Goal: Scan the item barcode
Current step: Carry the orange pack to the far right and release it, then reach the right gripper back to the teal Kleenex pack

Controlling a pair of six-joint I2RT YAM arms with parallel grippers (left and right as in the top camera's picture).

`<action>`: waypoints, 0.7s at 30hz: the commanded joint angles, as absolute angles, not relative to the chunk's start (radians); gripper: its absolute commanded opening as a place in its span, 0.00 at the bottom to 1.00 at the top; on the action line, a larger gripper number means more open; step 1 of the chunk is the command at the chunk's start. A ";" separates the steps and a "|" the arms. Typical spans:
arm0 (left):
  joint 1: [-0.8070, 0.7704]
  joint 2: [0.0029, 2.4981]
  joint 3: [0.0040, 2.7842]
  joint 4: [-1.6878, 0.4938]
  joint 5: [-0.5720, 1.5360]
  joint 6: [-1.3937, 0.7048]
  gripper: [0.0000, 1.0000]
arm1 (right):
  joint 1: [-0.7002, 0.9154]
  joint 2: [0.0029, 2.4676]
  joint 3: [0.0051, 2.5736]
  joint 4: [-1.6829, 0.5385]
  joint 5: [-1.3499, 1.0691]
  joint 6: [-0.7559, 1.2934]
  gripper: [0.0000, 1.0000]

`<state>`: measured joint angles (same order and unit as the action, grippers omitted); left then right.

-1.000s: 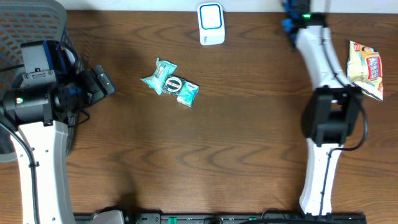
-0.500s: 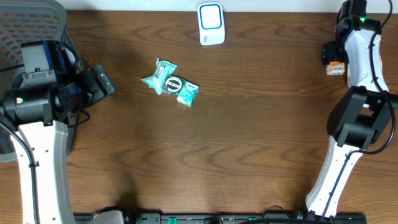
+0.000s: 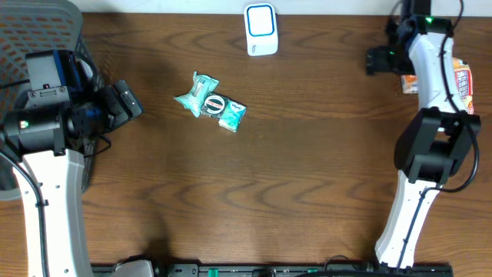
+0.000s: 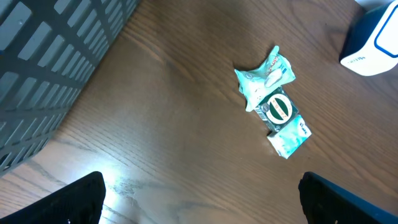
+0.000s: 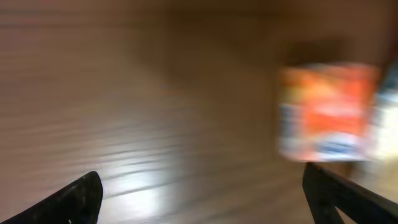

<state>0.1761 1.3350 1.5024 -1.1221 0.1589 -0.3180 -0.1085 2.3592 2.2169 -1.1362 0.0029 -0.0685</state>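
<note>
Shifted leftward along the far edge since half a second ago: right gripper (image 3: 373, 61), now over the bare brown wooden table (image 3: 307, 169), left of its own white forearm. Clenched a second ago, spread wide now, with nothing between the black fingertips (image 5: 78, 200) in the blurred right wrist view. Leaves the small orange-and-white printed packet (image 5: 326, 112) lying on the wood ahead of the fingers, toward the right-hand tip in that view, clear of both tips. Places that packet, from overhead, just beside the white arm link, with a larger yellow-and-white crinkled snack bag (image 3: 463, 77) next to it at the table's right edge.

Unmoved meanwhile: left gripper (image 3: 127, 102), near the grey mesh basket (image 3: 31, 31), released as well, black fingertips (image 4: 71, 202) far apart at the bottom corners of the left wrist view, holding nothing. Finds the crumpled teal plastic wrapper (image 4: 273, 102), round dark-green label up, flat on the wood well ahead of those fingers and apart from them. Sets the white box-shaped scanner (image 3: 260, 29), blue-framed face, at the far edge, near the teal wrapper but not touching.
</note>
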 commanded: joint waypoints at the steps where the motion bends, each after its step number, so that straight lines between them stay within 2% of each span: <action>1: 0.180 1.337 1.524 -1.125 0.165 -0.319 0.97 | -0.049 2.264 2.219 -1.150 -0.451 -0.056 0.94; 5: 0.180 1.337 1.524 -1.125 0.165 -0.319 0.98 | 0.023 2.272 2.217 -1.177 -0.760 -0.056 0.86; 8: 0.180 1.337 1.524 -1.125 0.165 -0.319 0.98 | 0.096 2.277 2.215 -1.205 -0.791 -0.057 0.81; 10: 0.180 1.337 1.524 -1.125 0.165 -0.319 0.97 | 0.149 2.278 2.205 -1.204 -0.757 -0.057 0.78; 13: 0.180 1.337 1.524 -1.125 0.165 -0.319 0.98 | 0.241 2.278 2.191 -1.198 -0.660 -0.048 0.61; 21: 0.180 1.337 1.524 -1.125 0.165 -0.319 0.97 | 0.486 2.278 2.107 -1.085 -0.251 0.240 0.48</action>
